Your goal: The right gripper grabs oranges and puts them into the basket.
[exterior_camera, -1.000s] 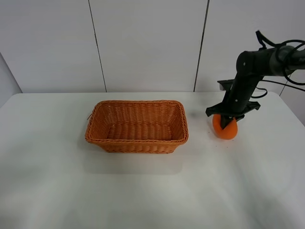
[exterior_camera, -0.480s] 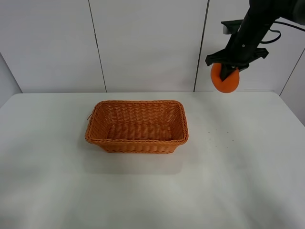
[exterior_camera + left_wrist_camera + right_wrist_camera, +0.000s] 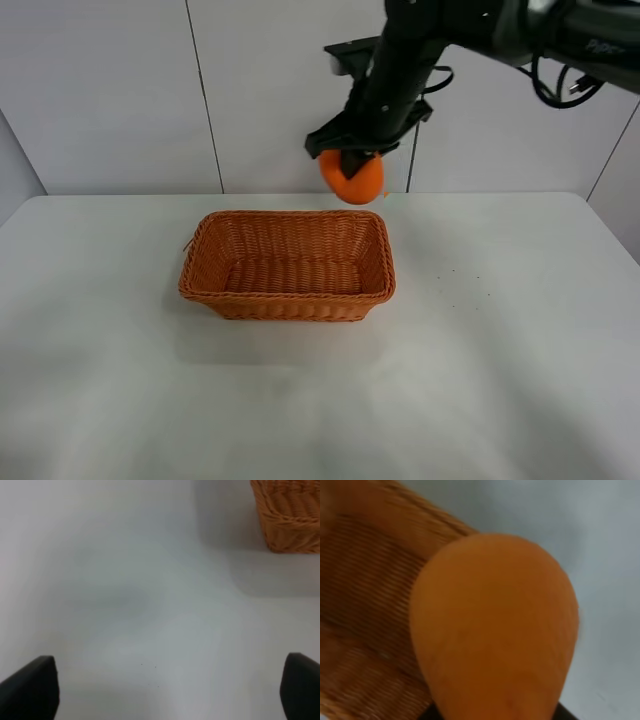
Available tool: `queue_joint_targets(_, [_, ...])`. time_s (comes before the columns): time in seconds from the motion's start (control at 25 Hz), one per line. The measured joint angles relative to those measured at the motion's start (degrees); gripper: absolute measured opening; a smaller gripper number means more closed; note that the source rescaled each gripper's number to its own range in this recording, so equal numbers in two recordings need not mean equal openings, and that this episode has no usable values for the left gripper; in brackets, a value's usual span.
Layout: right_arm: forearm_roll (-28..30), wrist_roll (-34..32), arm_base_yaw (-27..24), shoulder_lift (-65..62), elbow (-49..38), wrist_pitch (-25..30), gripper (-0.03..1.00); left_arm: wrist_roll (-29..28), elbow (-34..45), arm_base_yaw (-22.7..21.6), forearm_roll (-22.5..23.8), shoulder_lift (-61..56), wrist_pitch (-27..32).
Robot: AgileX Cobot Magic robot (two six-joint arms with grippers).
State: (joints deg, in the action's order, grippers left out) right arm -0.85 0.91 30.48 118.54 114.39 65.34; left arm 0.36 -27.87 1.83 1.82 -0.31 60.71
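Observation:
My right gripper (image 3: pixel 350 160) is shut on the orange (image 3: pixel 353 179) and holds it high in the air, over the far right rim of the wicker basket (image 3: pixel 287 264). The orange (image 3: pixel 495 640) fills the right wrist view, with the basket's woven wall and floor (image 3: pixel 365 605) blurred beneath it. The basket is empty. My left gripper (image 3: pixel 165 680) is open: its two black fingertips (image 3: pixel 30 687) stand wide apart over bare table, with a corner of the basket (image 3: pixel 290 515) ahead of it.
The white table (image 3: pixel 480 370) carries only the basket. A white panelled wall (image 3: pixel 290 90) stands behind. The left arm does not show in the exterior high view.
My right gripper lifted the orange off the table at the right, raised it high, and carried it left to above the basket's far right rim.

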Motion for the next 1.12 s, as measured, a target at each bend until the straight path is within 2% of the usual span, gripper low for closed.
queue_joint_targets(0.24, [0.0,-0.9,6.1,6.4,0.0,-9.4,0.00,0.0,0.0,0.0,0.0,0.0,0.0])
queue_joint_targets(0.52, [-0.2,-0.9,6.9,15.3,0.0,-11.8,0.01,0.0,0.0,0.0,0.0,0.0,0.0])
queue_joint_targets(0.56, [-0.3,-0.9,6.9,15.9,0.0,-11.8,0.06,0.0,0.0,0.0,0.0,0.0,0.0])
queue_joint_targets(0.6, [-0.4,-0.9,6.9,16.2,0.0,-11.8,0.15,0.0,0.0,0.0,0.0,0.0,0.0])
queue_joint_targets(0.76, [-0.4,-0.9,6.9,16.2,0.0,-11.8,0.77,0.0,0.0,0.0,0.0,0.0,0.0])
queue_joint_targets(0.8, [-0.4,-0.9,6.9,16.1,0.0,-11.6,0.87,0.0,0.0,0.0,0.0,0.0,0.0])
queue_joint_targets(0.92, [-0.4,-0.4,6.9,15.7,1.1,-8.9,0.97,0.0,0.0,0.0,0.0,0.0,0.0])
queue_joint_targets(1.12, [-0.4,-0.3,6.9,15.6,11.5,0.3,1.00,0.0,0.0,0.0,0.0,0.0,0.0])
